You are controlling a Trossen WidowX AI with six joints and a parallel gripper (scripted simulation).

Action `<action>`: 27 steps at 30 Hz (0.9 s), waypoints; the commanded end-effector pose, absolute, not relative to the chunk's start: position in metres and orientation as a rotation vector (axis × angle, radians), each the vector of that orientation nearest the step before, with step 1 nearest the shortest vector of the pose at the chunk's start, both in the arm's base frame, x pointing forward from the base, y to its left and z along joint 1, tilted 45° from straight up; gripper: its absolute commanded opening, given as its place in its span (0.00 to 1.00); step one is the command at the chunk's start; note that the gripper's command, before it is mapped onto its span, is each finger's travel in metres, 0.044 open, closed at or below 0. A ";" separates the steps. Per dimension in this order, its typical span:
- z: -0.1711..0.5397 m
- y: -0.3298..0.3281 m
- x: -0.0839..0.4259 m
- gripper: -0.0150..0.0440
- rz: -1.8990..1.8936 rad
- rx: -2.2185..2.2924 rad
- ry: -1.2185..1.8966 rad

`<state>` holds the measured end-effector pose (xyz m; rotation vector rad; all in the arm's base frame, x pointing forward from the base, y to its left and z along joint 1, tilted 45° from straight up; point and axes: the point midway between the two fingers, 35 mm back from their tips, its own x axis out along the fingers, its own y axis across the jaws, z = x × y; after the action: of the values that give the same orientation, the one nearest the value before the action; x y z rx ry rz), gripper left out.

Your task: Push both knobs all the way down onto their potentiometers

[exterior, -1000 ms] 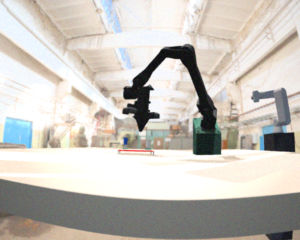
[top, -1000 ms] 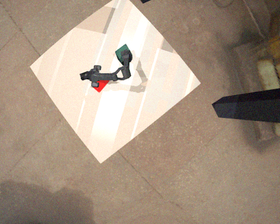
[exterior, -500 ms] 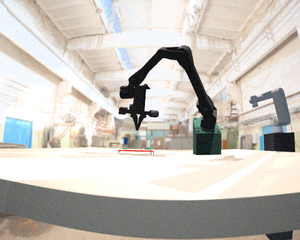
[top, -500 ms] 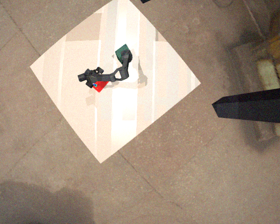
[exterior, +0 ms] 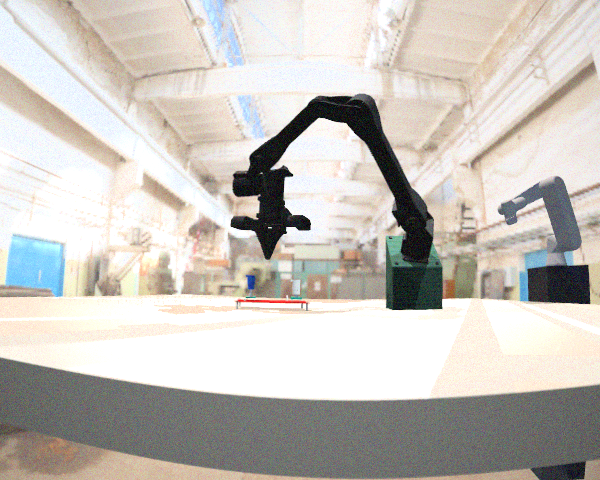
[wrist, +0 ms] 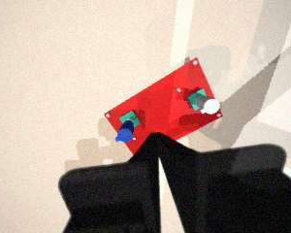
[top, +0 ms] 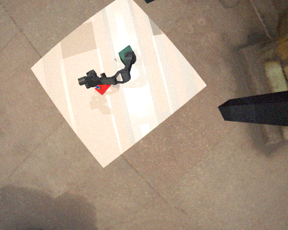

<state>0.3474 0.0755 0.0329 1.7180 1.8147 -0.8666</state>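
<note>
Black arm (top: pixel 125 75) (exterior: pixel 385 149) arched high, bent at elbow; jaws (exterior: pixel 268 257) pointing down, closed, holding nothing, raised above table (top: pixel 139 106) (exterior: pixel 290 351).

Between the tool (exterior: pixel 268 255) (wrist: pixel 155 137) and the red board (exterior: pixel 274 300) (wrist: pixel 160 104) is open air. In the wrist view, the blue knob (exterior: pixel 250 281) (wrist: pixel 124 134) rises at the board's eight o'clock, the white knob (exterior: pixel 295 287) (wrist: pixel 211 106) at three; a gap lies between them.
</note>
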 end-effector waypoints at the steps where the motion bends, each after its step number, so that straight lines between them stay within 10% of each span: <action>1: 0.034 0.077 0.352 0.25 -1.025 1.806 1.800; 27: 0.040 0.080 0.377 0.25 -2.067 2.215 1.439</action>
<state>0.3737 0.0784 0.0398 2.1792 1.5052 -1.9270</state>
